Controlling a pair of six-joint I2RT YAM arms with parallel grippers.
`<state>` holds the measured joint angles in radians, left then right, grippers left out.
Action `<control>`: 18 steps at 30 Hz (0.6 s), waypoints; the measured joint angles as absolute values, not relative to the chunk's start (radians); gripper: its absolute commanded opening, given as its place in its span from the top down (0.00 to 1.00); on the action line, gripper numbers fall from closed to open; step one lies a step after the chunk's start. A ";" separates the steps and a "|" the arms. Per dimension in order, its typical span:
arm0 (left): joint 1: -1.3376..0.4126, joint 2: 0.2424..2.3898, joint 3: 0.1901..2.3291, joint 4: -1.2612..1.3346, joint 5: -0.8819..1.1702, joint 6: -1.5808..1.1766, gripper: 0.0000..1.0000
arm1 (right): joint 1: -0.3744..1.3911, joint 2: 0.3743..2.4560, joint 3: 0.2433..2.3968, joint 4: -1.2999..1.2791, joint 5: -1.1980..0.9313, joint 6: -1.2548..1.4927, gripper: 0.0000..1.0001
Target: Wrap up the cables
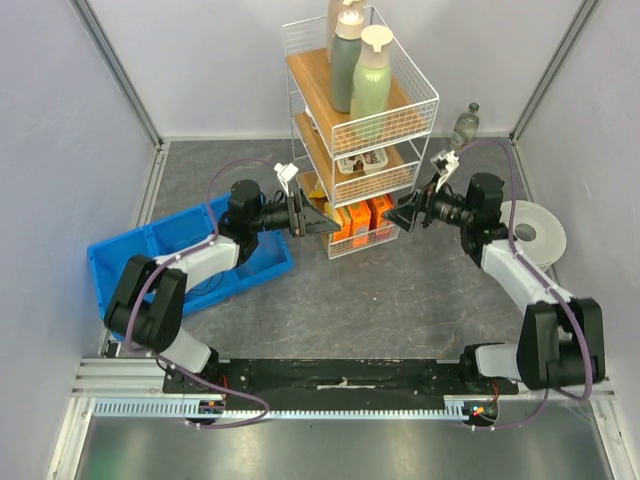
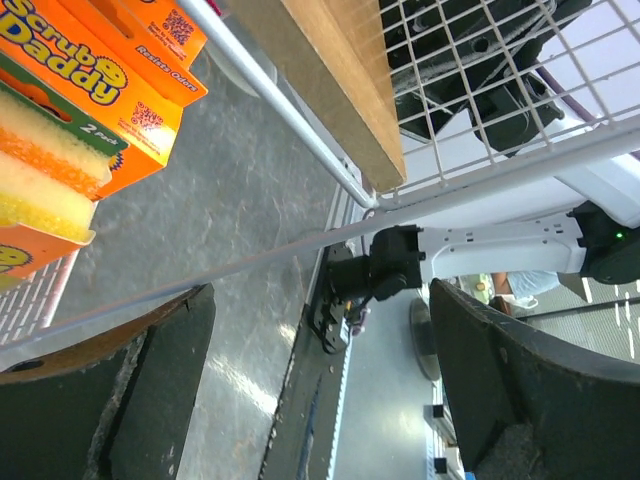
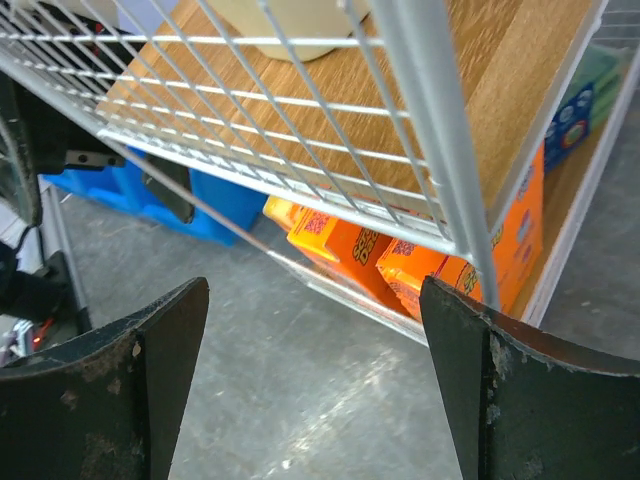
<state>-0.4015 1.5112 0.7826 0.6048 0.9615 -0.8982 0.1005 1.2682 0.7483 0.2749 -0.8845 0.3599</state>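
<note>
A thin dark cable shows in the blue bin; the arms' own purple leads are also visible. My left gripper (image 1: pixel 325 226) is open and empty, level with the bottom shelf at the left side of the white wire rack (image 1: pixel 428 100). In the left wrist view its open gripper (image 2: pixel 320 400) has a rack wire (image 2: pixel 250 258) crossing above it. My right gripper (image 1: pixel 396 216) is open and empty at the rack's right side. In the right wrist view the open gripper (image 3: pixel 315 380) faces the rack's lower corner over bare grey floor.
The rack holds bottles (image 1: pixel 372 70) on top and orange Scrub Daddy boxes (image 1: pixel 362 222) (image 2: pixel 80 90) (image 3: pixel 350 250) at the bottom. A blue bin (image 1: pixel 150 250) lies at the left. A white roll (image 1: pixel 535 232) and a small grey bottle (image 1: pixel 467 125) are at the right.
</note>
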 measured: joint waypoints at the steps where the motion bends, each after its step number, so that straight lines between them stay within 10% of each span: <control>1: -0.402 1.537 0.806 0.613 0.960 -0.898 0.08 | 0.089 1.302 0.776 0.279 -0.885 0.347 0.06; 18: -0.434 1.914 1.163 0.818 0.909 -0.955 0.12 | -0.060 1.597 1.090 0.290 -0.952 0.274 0.07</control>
<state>-0.4335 1.9137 1.1633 0.8181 0.9092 -0.9546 -0.0601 1.5974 1.0897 0.2905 -0.9516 0.2741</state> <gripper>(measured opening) 0.883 0.928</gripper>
